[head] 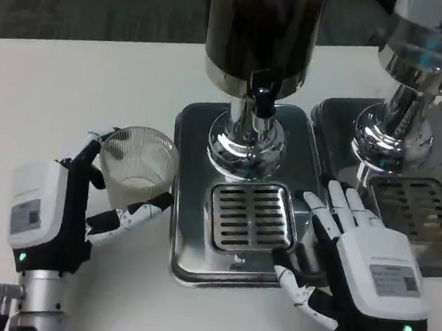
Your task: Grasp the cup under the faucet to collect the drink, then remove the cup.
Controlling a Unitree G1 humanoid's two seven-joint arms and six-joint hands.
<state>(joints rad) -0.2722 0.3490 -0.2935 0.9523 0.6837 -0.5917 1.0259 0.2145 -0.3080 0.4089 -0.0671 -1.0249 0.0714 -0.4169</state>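
Ribbed clear plastic cup (137, 170) gripped in left robot hand (62, 206) for reaching steel grate (251, 215); right robot hand (359, 267) open, waiting.

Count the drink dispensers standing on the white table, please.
2: a dark-bodied chrome dispenser at centre, on a steel drip tray; a second chrome dispenser at the right edge, partly cut off. More may be hidden.
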